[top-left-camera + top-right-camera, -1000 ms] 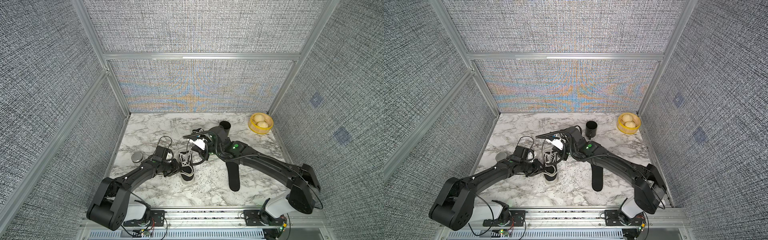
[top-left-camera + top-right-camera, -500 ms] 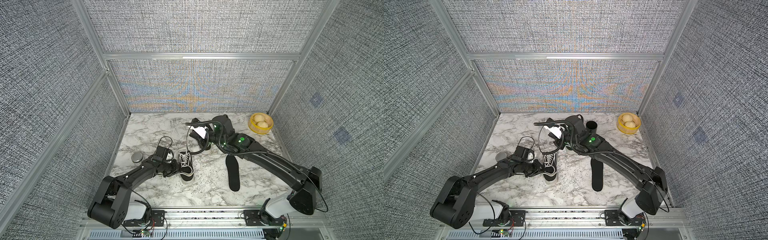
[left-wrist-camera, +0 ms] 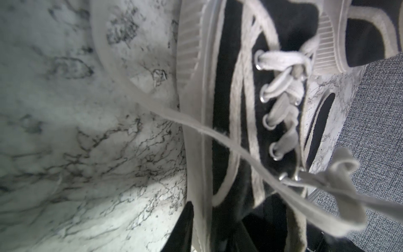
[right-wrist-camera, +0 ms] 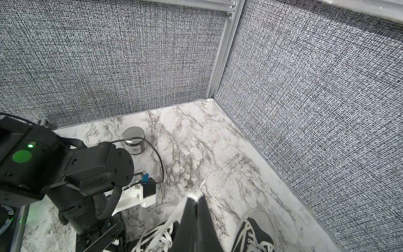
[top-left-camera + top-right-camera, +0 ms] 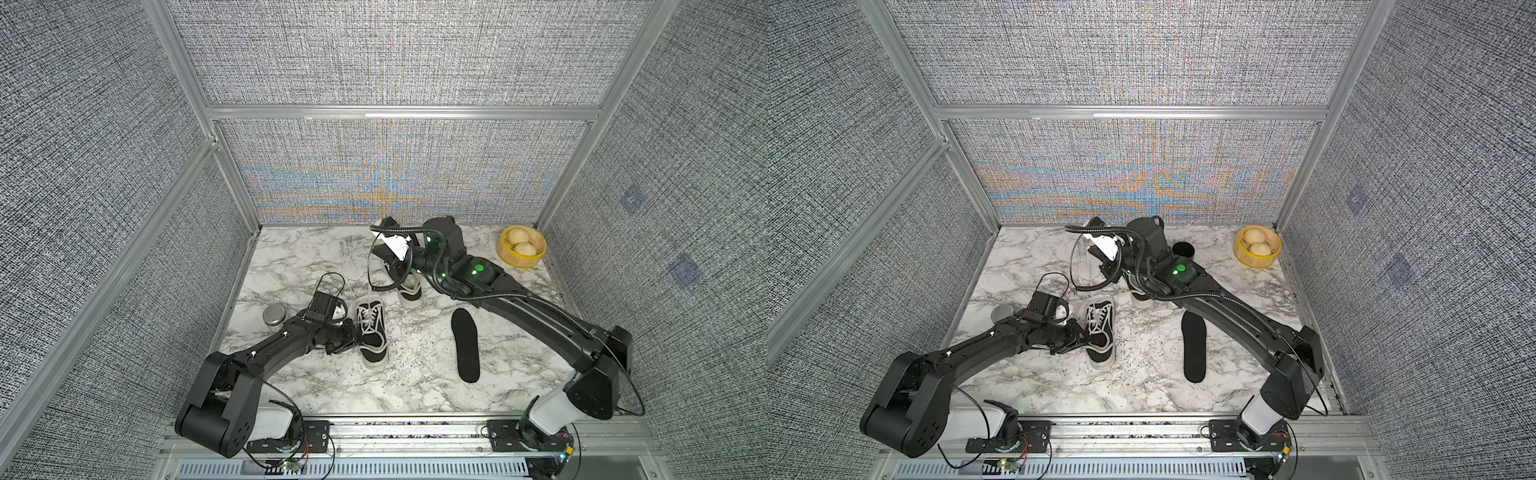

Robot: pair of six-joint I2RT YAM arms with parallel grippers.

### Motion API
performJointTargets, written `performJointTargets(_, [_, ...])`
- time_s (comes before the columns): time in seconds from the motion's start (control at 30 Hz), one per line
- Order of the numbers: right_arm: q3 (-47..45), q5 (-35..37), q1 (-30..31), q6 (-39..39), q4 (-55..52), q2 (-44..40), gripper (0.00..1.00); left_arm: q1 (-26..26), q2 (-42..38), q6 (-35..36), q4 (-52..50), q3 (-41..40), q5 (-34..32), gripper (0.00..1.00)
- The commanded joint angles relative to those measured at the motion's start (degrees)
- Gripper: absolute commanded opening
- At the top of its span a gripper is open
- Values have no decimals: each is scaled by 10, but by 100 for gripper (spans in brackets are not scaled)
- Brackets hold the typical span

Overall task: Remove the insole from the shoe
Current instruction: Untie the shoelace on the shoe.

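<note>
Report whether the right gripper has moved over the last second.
Yes. The right gripper went toward the back wall, away from the loose insole, in both top views.

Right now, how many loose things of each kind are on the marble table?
Shoes: 2
Insole: 1
Metal tin: 1
Black cup: 1
Yellow basket: 1
Buns in it: 2
Total: 8

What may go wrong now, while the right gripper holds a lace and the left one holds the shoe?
1. The right gripper pinches only the tip of the lace, so it may slip out.
2. A harder pull may drag the shoe out of the left gripper.
3. The right arm is above the second shoe and near the black cup. It might knock them.
</note>
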Motion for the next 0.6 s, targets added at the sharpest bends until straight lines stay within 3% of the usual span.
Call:
performJointTargets(0.0, [5, 2, -2, 14, 37, 12, 0, 1, -2, 8, -17, 2, -19, 26])
performJointTargets(0.23, [2, 6, -8, 53, 58, 71, 0, 1, -23, 13, -45, 18, -38, 28])
performJointTargets(0.57, [75, 45, -8, 105, 30, 245, 0, 1, -149, -2, -195, 83, -190, 33])
